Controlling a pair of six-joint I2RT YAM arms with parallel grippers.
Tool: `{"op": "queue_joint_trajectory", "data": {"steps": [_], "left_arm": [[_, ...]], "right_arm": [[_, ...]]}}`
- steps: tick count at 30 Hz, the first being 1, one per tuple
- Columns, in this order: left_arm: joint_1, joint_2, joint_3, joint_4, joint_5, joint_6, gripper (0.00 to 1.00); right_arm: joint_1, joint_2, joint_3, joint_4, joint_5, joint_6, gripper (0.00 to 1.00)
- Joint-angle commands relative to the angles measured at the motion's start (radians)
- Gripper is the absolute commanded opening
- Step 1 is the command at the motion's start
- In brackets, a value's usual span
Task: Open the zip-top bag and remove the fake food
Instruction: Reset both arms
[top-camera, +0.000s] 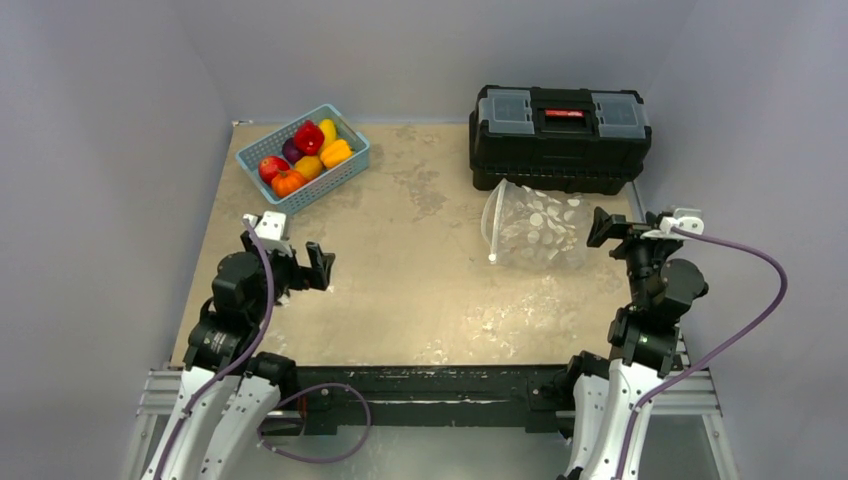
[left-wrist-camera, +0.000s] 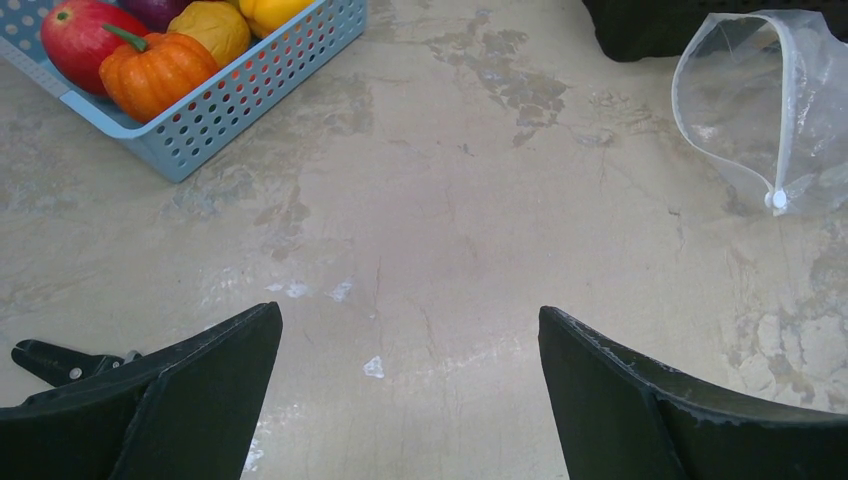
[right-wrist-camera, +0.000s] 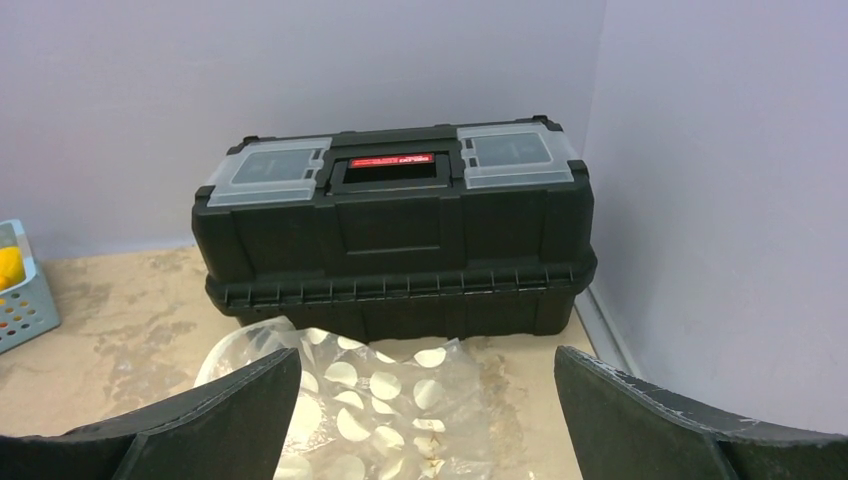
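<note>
Upper left, glossy red, orange and yellow plastic fruits and vegetables (top-camera: 305, 155) fill the light-blue perforated plastic basket (top-camera: 329, 181); lower left, the left gripper (left-wrist-camera: 408, 312) gapes wide, holding nothing; right of centre, the clear polka-dotted zip-top bag (top-camera: 535, 230) lies mouth open, apparently empty; the right gripper (right-wrist-camera: 427, 353) is likewise spread wide and empty, so the job looks finished

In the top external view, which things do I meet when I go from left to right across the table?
First the light-blue basket holding the fake food → zip-top bag → right gripper. The left gripper and the black toolbox overlap these sideways, so they are left out.
</note>
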Motion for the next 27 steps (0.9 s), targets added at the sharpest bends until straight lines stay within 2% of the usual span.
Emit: {"op": "queue_joint_trajectory", "data": {"steps": [1,9,27], "left_arm": [[-0.003,-0.022,0.036,0.014,-0.012,0.006,1.00],[-0.001,-0.027,0.040,0.015,0.015,0.001,1.00],[0.000,-0.028,0.040,0.014,0.008,0.004,1.00]], "right_arm": [[-0.005,-0.019,-0.009,0.060,0.023,0.009,0.99],[-0.007,-0.021,-0.027,0.081,-0.028,-0.042,0.99],[-0.007,-0.029,-0.032,0.090,-0.086,-0.041,0.99]]}}
